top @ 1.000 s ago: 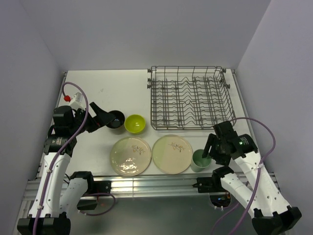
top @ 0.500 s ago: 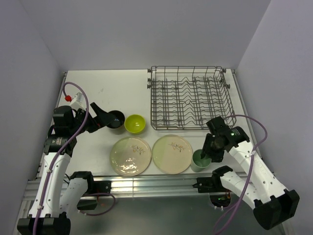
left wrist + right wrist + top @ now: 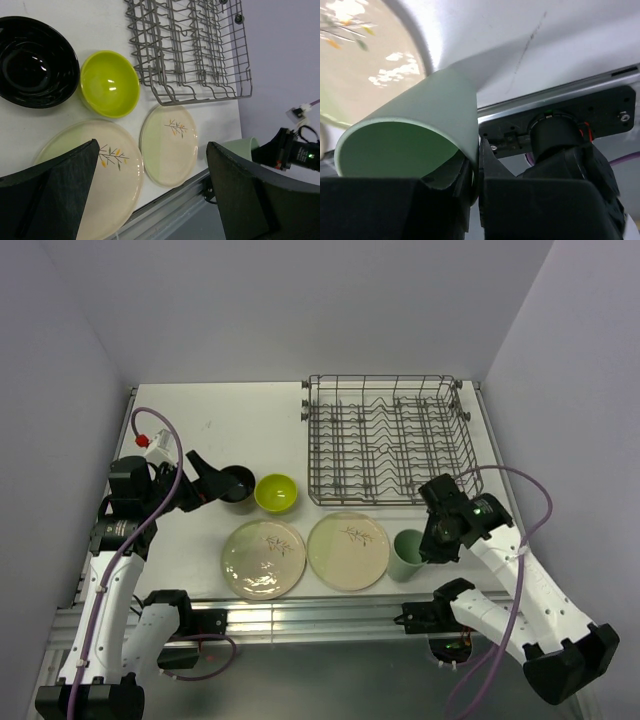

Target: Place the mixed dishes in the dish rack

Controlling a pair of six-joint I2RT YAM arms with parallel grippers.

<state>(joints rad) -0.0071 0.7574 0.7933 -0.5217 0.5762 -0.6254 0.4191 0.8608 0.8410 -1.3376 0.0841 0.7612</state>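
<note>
My right gripper (image 3: pixel 428 546) is shut on the rim of the pale mint-green cup (image 3: pixel 407 553), one finger inside and one outside its wall (image 3: pixel 415 130). The cup sits at the table's front right, tilted, beside the right cream plate (image 3: pixel 348 550). The left cream plate (image 3: pixel 263 558) lies next to it. Behind them are the lime-green bowl (image 3: pixel 276 492) and the small dark cup (image 3: pixel 236 483). My left gripper (image 3: pixel 205 480) hangs open just left of the dark cup. The grey wire dish rack (image 3: pixel 390 440) stands at the back right with nothing in it.
The table's front metal rail (image 3: pixel 320 615) runs just below the plates and the cup. Walls close in the left, back and right sides. In the left wrist view, the rack's near corner (image 3: pixel 200 95) sits close behind the right plate (image 3: pixel 169 144).
My right gripper has shut on the mint cup's rim. The cup has tipped and the right plate has slid slightly left. The left arm has stayed still.
</note>
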